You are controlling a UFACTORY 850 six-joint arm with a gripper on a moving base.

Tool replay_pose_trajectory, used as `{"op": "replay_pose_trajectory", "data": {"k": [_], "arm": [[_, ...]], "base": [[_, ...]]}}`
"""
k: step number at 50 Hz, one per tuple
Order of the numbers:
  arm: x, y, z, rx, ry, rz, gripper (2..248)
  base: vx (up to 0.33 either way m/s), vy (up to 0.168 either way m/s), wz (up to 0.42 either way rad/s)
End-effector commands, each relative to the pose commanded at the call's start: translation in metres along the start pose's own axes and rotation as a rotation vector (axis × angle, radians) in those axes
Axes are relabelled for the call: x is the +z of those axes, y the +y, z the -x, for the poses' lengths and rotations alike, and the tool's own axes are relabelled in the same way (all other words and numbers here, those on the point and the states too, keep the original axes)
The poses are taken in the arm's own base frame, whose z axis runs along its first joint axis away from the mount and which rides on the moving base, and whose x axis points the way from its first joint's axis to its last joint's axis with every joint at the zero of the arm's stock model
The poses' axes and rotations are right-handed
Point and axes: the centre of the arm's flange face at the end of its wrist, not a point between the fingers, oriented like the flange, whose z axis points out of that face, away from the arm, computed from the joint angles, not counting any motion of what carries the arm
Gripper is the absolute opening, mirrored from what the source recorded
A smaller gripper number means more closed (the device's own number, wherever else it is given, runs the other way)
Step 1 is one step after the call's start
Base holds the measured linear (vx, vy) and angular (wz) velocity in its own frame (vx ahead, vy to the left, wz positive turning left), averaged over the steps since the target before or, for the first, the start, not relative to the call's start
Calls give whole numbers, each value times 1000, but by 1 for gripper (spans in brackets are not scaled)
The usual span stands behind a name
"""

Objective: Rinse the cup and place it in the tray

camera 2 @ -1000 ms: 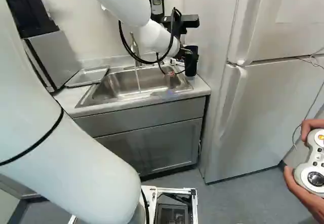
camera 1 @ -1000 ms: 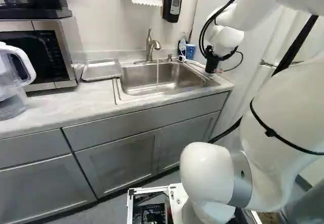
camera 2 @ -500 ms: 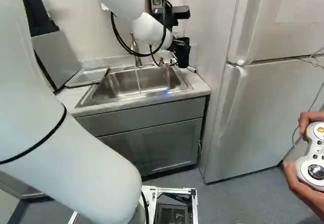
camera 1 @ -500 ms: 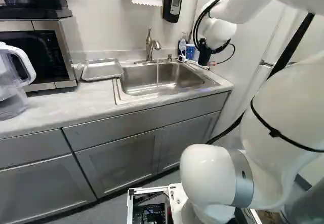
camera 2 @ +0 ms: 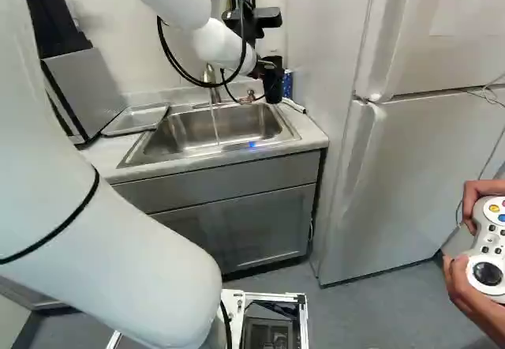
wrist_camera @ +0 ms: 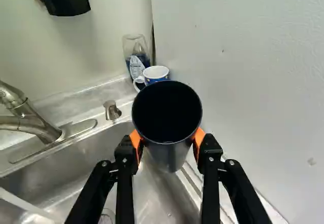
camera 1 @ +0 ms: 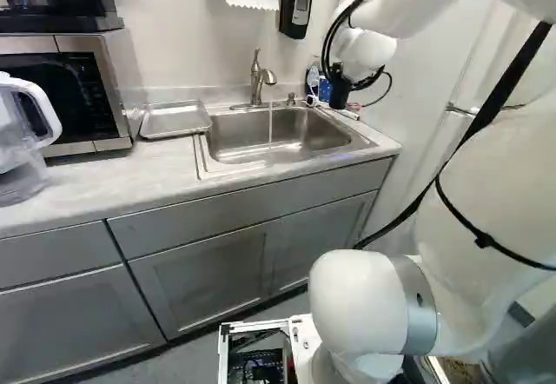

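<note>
And there's the big fridge point(camera 2: 418, 175), standing to the right of the sink point(camera 1: 274, 136)! The white arm point(camera 2: 118, 262) reaches towards the sink's far right corner, and the grey counter point(camera 1: 87, 184) runs out to the sink's left. Further left of the sink sits the microwave point(camera 1: 109, 97), with the clear pitcher point(camera 1: 22, 158) nearer us. Just beside the sink, on its left, lies the metal tray point(camera 1: 174, 121). Behind the sink the faucet point(camera 1: 260, 82) pours a thin stream down into it! Now the black gripper point(camera 2: 269, 69), up over the sink's right end: its jaws pinch the dark cup point(wrist_camera: 167, 115) from both sides, orange pads point(wrist_camera: 198, 139) against its wall. The cup looks roughly upright, apart from that stream. Past the sink's far right corner, a bottle point(wrist_camera: 135, 54) and a blue-and-white mug point(wrist_camera: 156, 74) stand close together.
</note>
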Motion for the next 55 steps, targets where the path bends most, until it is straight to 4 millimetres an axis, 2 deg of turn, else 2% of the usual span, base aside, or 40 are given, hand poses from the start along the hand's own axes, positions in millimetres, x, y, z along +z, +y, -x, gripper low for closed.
{"op": "replay_pose_trajectory", "data": {"k": [17,55], "arm": [[-4,-15,7,-14,-8,-31,120],[18,-17,42,-27,-92,-29,120]], "base": [[0,0,0],[0,0,0]]}}
